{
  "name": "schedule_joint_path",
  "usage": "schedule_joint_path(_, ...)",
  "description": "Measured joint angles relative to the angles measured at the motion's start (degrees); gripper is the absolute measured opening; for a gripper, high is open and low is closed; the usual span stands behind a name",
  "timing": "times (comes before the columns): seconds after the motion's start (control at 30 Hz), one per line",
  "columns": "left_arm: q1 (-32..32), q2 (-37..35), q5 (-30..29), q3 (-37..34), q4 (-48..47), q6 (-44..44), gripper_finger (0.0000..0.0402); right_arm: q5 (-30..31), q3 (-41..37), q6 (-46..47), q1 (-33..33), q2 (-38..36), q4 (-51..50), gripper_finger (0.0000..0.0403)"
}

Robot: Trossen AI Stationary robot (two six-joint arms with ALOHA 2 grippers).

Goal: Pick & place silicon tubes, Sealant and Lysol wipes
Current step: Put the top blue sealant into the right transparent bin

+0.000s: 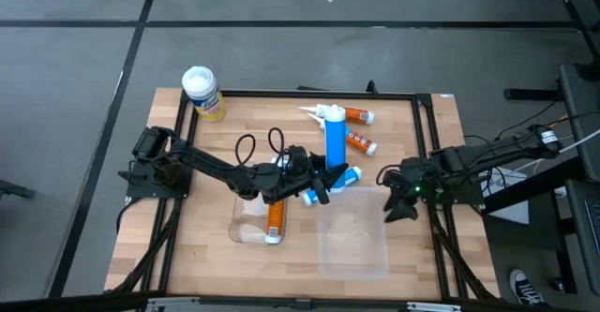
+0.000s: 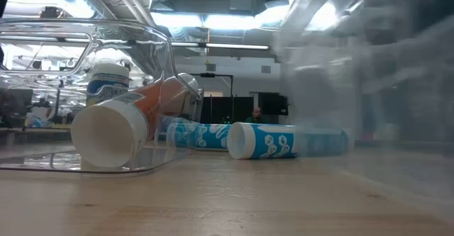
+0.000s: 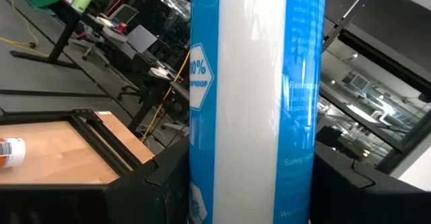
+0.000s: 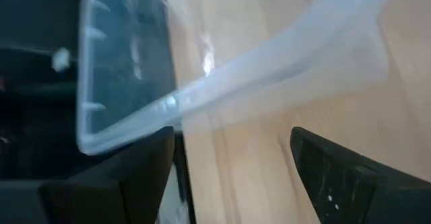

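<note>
While my left gripper [image 1: 323, 176] is clenched on a blue and white tube [image 1: 334, 141], this tube fills the middle of the left wrist view between my two dark fingers [image 3: 158, 183]. From above, the tube points away from the gripper toward the far side of the wooden table [image 1: 187, 256]. Just beside the gripper, a second blue tube [image 1: 330, 183] lies on the wood. Near it, on the front side, an orange tube with a white cap [image 1: 274, 220] lies inside a small clear plastic container [image 1: 246, 230]. Two more orange tubes [image 1: 359, 130] lie near the far edge of the table, beside the held tube.

My right gripper [image 1: 394, 200] is at the right side of the table, at the edge of a large clear plastic bin [image 1: 354, 242]. Its fingers [image 4: 337, 177] stand apart and the rim of the bin lies beyond their tips.

The Lysol wipes, an upright yellow cylindrical canister with a round white lid [image 1: 201, 92], stand at the far left corner of the table, well apart from both grippers.
</note>
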Motion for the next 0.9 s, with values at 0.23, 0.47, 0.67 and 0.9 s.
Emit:
schedule_joint_path(0.23,-0.1,0.0,0.1,0.0,0.0,0.0,0.0209,8.4,0.0,1.1,-0.1,5.0,14.4,0.0298)
schedule_joint_path(0.47,-0.9,0.0,-0.2,0.0,0.0,0.0,0.0209,13.4,0.0,1.0,-2.4,10.2,25.4,0.0298)
schedule_joint_path(0.67,-1.3,0.0,-0.8,0.0,0.0,-0.1,0.0209,16.5,0.0,-1.8,-7.4,11.1,26.8,0.0298)
schedule_joint_path(0.9,-2.4,0.0,-1.8,0.0,0.0,-0.2,0.0209,6.0,1.5,-9.8,-14.2,7.7,17.4,0.0298)
